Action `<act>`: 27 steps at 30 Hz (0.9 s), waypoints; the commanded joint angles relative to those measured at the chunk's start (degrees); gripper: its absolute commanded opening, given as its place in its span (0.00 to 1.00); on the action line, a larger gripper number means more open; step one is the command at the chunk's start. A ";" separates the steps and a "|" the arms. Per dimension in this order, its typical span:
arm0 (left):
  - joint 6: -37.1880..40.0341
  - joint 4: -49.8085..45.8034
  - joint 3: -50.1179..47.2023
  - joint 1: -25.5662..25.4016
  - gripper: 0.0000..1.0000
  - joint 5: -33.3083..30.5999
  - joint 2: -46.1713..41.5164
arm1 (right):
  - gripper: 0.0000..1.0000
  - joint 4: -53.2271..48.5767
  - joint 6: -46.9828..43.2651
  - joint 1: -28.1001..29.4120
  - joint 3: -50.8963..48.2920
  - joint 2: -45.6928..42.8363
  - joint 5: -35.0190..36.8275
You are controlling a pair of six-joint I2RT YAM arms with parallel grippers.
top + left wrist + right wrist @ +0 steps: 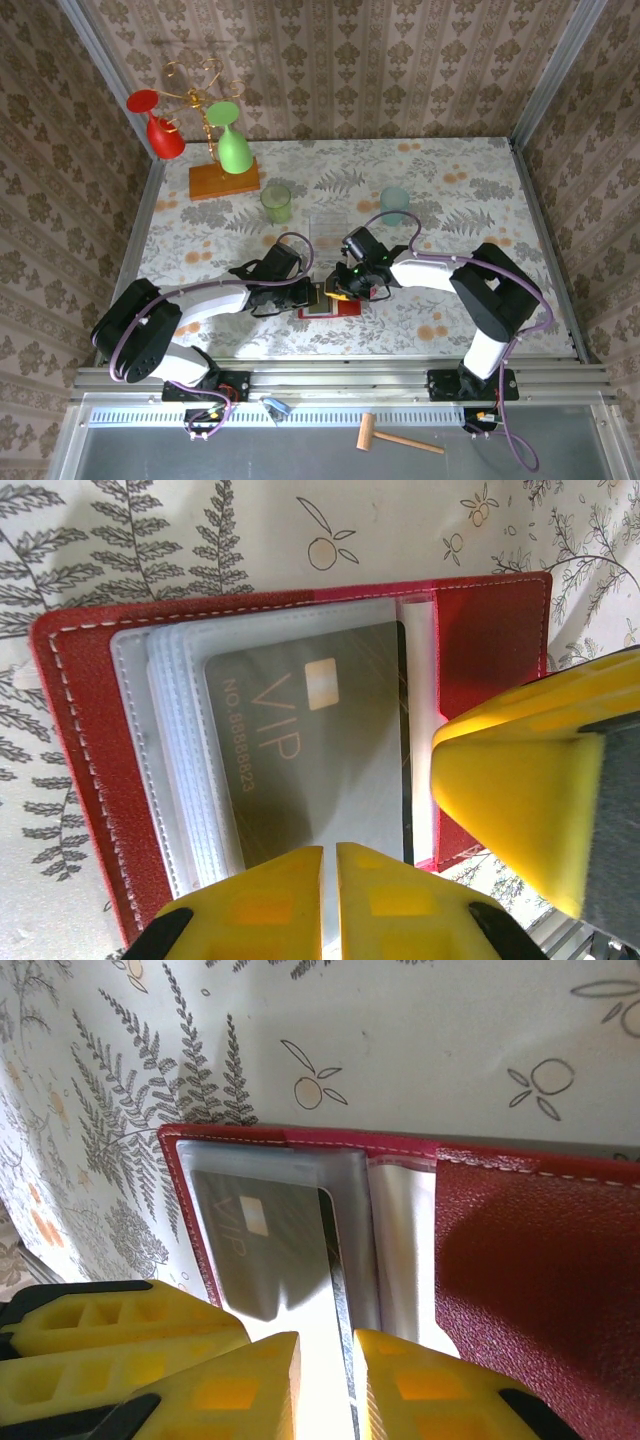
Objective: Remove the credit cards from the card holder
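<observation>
Red card holder open flat near the table's front edge, between left gripper and right gripper. From left wrist: fingers all but together by clear pockets, grey credit card inside. From right wrist: fingers part open over that card's edge.

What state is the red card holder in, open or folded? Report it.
Open, spread flat: the card holder's red inner flaps and clear pockets face up, a grey VIP card showing.

grey card in card holder | "VIP" | below: "NO." plus digits, unclear
</observation>
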 commanded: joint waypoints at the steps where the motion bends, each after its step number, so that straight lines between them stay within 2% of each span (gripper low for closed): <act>1: 1.18 -1.13 -0.51 0.33 0.12 -0.56 -0.96 | 0.19 1.53 0.72 0.61 1.51 1.00 -1.98; 11: 1.39 -1.29 -0.51 0.49 0.12 -0.50 -1.01 | 0.17 1.62 0.94 0.80 1.69 2.20 -1.64; 27: 1.26 -1.71 -0.77 0.50 0.12 -0.63 -1.23 | 0.27 -3.09 -0.69 0.88 1.98 1.10 2.26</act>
